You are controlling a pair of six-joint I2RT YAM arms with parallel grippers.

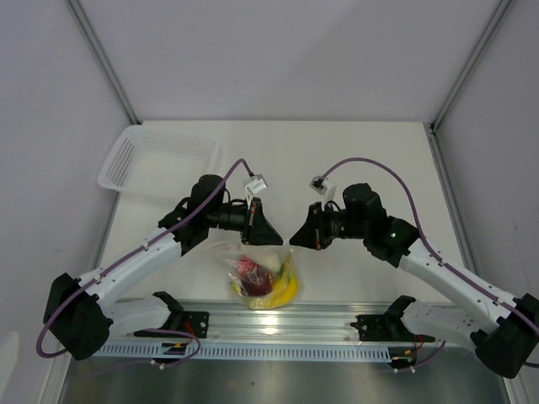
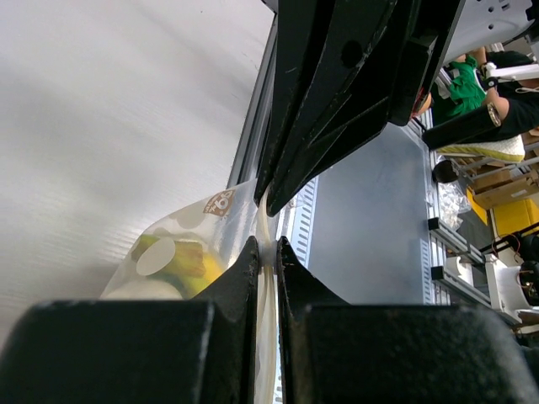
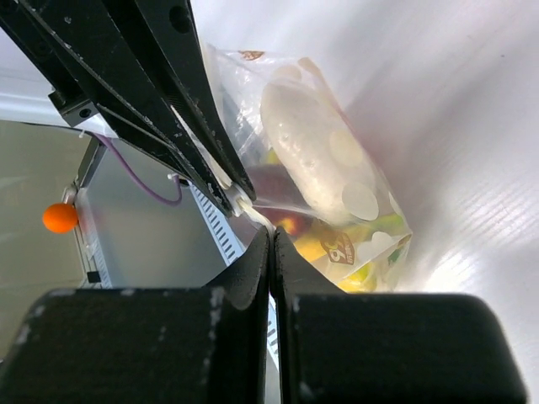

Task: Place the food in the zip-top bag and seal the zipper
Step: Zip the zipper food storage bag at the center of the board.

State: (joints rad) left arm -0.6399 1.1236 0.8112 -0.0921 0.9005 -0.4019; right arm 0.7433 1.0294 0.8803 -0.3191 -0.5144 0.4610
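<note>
Your left pincer (image 2: 269,252) pinches the clear, crinkly zip-top bag's (image 2: 221,220) thin edge. Your right pincer (image 3: 271,240) is pressed shut on it too. Smooth, round food (image 1: 259,278) sits inside.

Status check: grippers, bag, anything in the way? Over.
Left gripper and right gripper both pinched shut on the zipper. Food inside zip-top bag, seal unconfirmed. Nothing blocking; basket stands apart.

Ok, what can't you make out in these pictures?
- Thin clear zipper strip of the clear crinkly plastic bag: top view, left tool and right tool cover it; seal unknown.
- Right tool's pinch: right wrist view, own fingers hide it.
- White mesh plastic basket: outside both wrist views.
</note>
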